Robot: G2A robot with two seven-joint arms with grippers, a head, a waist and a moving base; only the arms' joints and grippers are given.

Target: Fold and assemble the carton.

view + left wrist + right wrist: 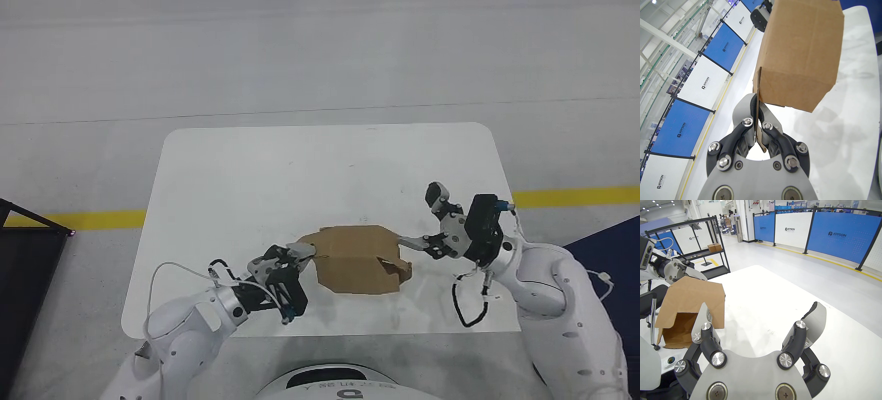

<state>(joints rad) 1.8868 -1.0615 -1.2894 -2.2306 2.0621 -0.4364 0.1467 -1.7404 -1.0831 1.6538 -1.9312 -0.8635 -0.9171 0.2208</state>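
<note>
Found the carton [355,260] close to the near edge of the table [300,170], brown and half formed, lying lengthwise between both grippers. Could not tell whether resting on the top or held just above. Saw the left gripper [757,103] clenched on a thin flap [761,144] at the carton's left end, fingers [743,111] pressed to the cardboard from either side. Noted the carton's right end open, with loose flaps and a hollow inside. Saw the right gripper [760,306] spread wide at that open end, grasping nothing, one finger just beside a flap, the other well apart; could not tell about contact. Farther out, noted white tabletop, then grey floor crossed by a yellow line [570,197]. Beyond, spotted a black rack [715,273] carrying small cardboard boxes [714,247], and blue and white panels [836,237] fencing the far side.
</note>
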